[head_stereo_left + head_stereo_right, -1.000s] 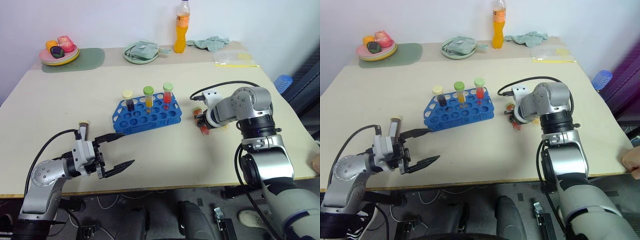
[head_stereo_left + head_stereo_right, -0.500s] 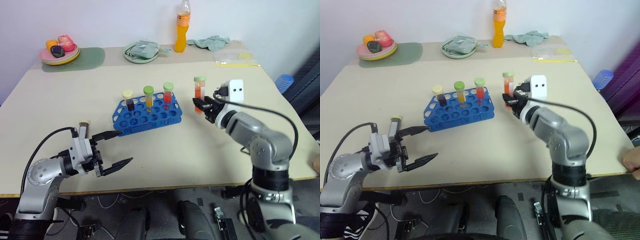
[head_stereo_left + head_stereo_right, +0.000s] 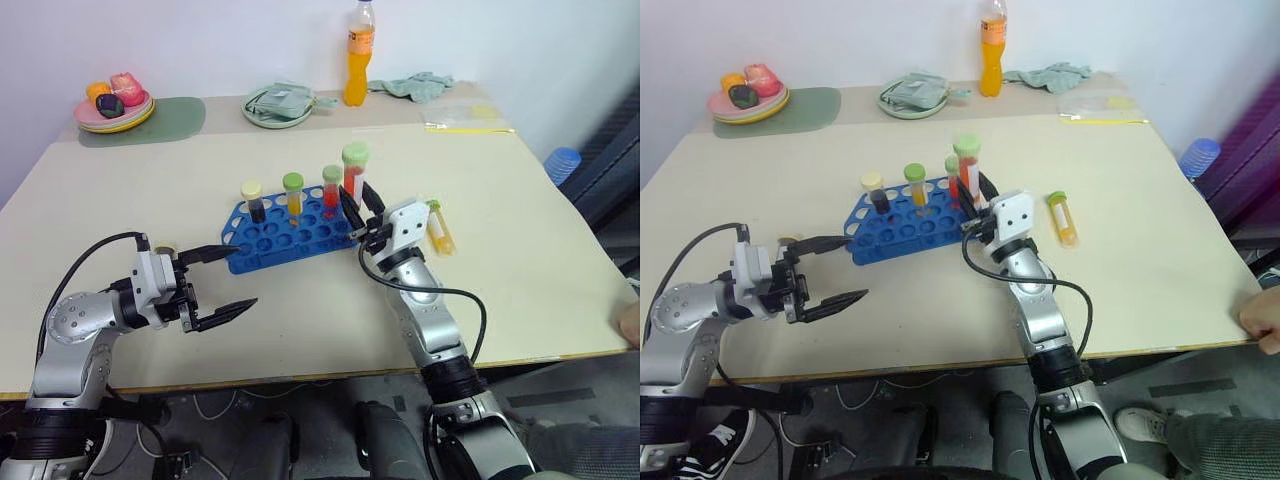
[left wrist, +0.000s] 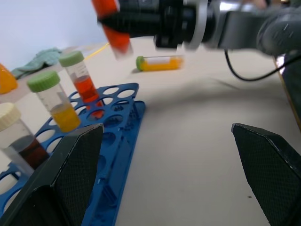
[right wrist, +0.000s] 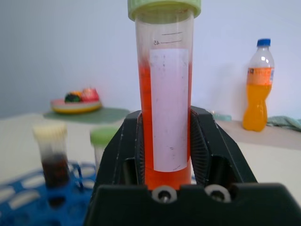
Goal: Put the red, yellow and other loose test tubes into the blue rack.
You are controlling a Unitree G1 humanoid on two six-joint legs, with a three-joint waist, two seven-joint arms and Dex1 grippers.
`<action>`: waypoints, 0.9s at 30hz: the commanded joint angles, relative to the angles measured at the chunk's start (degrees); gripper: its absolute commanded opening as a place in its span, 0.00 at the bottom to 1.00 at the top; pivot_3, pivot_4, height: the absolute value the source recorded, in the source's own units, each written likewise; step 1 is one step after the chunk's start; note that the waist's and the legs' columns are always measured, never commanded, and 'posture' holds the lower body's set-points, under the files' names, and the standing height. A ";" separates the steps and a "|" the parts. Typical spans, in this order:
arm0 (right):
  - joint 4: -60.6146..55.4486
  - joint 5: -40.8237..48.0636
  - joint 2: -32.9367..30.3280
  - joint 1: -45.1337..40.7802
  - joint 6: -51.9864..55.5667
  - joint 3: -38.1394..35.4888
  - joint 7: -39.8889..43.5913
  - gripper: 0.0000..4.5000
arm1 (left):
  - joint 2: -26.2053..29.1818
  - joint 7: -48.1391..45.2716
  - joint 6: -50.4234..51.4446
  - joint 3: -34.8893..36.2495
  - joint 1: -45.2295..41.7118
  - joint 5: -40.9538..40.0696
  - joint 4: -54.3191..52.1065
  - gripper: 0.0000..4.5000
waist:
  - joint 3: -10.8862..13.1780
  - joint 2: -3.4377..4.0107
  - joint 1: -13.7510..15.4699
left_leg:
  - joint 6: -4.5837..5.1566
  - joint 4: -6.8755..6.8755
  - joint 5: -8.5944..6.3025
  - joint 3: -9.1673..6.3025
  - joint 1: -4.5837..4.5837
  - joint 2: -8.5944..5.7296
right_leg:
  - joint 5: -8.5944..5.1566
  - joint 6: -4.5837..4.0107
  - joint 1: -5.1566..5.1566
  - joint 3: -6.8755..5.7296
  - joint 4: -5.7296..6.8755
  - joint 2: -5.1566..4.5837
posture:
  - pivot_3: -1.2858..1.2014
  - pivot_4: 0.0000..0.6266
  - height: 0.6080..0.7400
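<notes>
Carrying step: the right gripper (image 3: 356,207) held a red test tube (image 3: 353,172) upright, its fingers pinching the tube's lower half, just above the right end of the blue rack (image 3: 290,236).
Rack contents: three capped tubes stood in the back row, holding dark, yellow and red liquid.
Loose tube: a yellow test tube (image 3: 438,228) lay on the counter (image 3: 520,250), right of the rack.
Left gripper (image 3: 222,283): fingers spread wide, empty, near the rack's left end.
Next move: likely lining the tube over a free hole, then lowering it straight.
Writing: a "45" graduation mark on the held tube; its white label was blank.
</notes>
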 commanded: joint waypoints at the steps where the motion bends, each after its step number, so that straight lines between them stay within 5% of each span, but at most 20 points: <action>1: 6.34 -0.17 2.18 -3.39 -6.61 -0.63 0.97 0.18 | 0.99 -0.76 0.25 1.09 -0.51 -1.08 -1.06 1.00 | 0.00 0.00 -0.16 | -0.01 0.00 0.00 0.00 0.00 0.00 | 0.00 0.00 -0.02 0.01 0.02 0.00 | 0.52 0.24 1.00; 12: 20.62 -1.39 4.15 -7.71 -14.44 -1.41 2.91 0.18 | 1.89 -0.50 0.82 2.91 1.49 -1.24 -2.78 1.00 | 0.00 0.00 -0.13 | -0.03 -0.01 0.02 0.00 0.01 0.01 | -0.01 -0.02 -0.06 0.05 0.12 0.01 | 0.52 0.24 1.00; 27: 20.99 -0.85 4.37 -6.62 -14.37 -3.38 2.72 0.18 | 2.44 -0.40 1.42 3.66 2.26 -1.22 -4.17 1.00 | 0.00 0.00 -0.12 | -0.05 -0.01 0.03 0.00 0.03 0.01 | -0.01 -0.02 -0.07 0.06 0.20 0.01 | 0.52 0.24 1.00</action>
